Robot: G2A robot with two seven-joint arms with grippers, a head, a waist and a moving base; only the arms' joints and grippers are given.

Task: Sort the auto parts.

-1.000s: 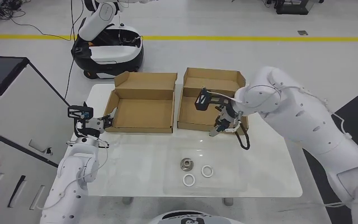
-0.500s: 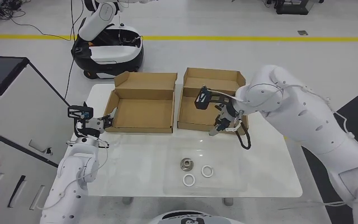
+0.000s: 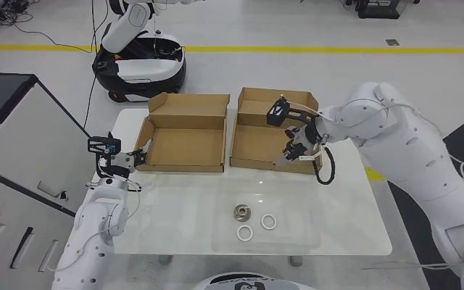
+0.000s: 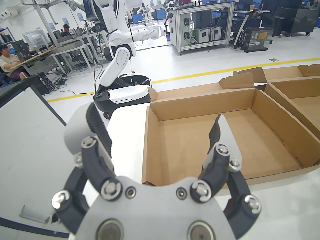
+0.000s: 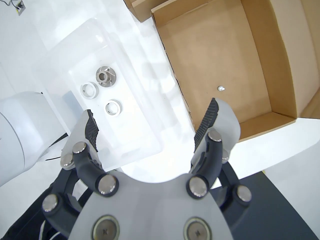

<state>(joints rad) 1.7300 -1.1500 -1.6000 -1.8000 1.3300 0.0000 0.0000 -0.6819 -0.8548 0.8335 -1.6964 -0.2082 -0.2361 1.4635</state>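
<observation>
A metal flange and two white rings lie in a clear tray near the table's front. A small screw rests in the right cardboard box. Above that box's right front corner hangs my right gripper, open and holding nothing. The left box has a bare floor. My left gripper stays open at its left side, over the table edge.
The two open boxes stand side by side at the back of the white table, flaps up. Another white robot on a wheeled base stands on the floor behind the table. A dark cabinet is at the left.
My right arm has turned its gripper a little and shifted it only slightly, keeping it near the right box's right front corner. The left arm has stayed still.
</observation>
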